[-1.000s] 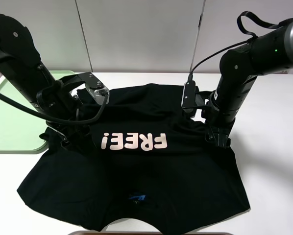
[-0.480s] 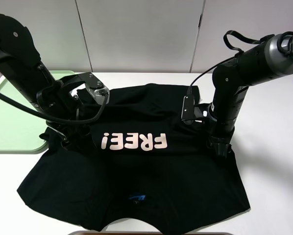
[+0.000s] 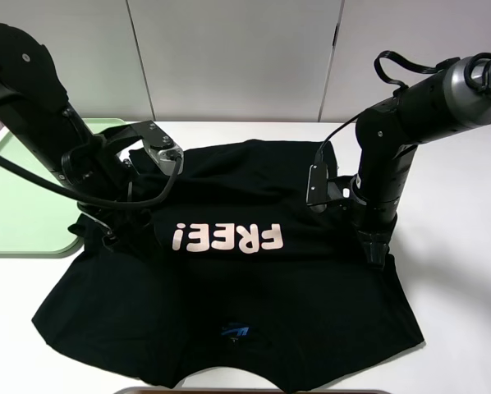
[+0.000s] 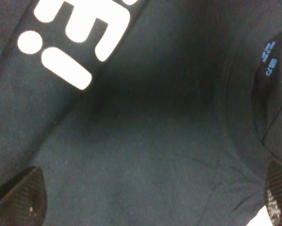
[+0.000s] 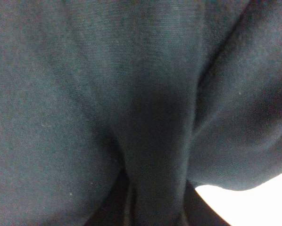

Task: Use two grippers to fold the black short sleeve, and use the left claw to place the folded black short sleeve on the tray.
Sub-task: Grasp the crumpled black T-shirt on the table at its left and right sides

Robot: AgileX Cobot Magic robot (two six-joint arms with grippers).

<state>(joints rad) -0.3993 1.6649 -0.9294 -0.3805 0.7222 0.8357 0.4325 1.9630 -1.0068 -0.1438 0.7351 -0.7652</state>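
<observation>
The black short sleeve lies spread on the white table, its pink "FREE!" print across the middle. My right gripper is pressed down at the shirt's right side. In the right wrist view a ridge of cloth is pinched between its jaws, so my right gripper is shut on the shirt. My left gripper sits well above the shirt's left sleeve area. Its fingertips stand wide apart over flat cloth, open and holding nothing. The pale green tray lies at the far left.
Bare white table surrounds the shirt on the right and front. The tray's near edge lies close to the shirt's left sleeve. A loose black cable hangs by the right arm. A dark strip runs along the table's front edge.
My right gripper has dropped slightly toward the shirt's right edge and closed on a fold of cloth, tugging the right hem a little. The left arm has not moved.
</observation>
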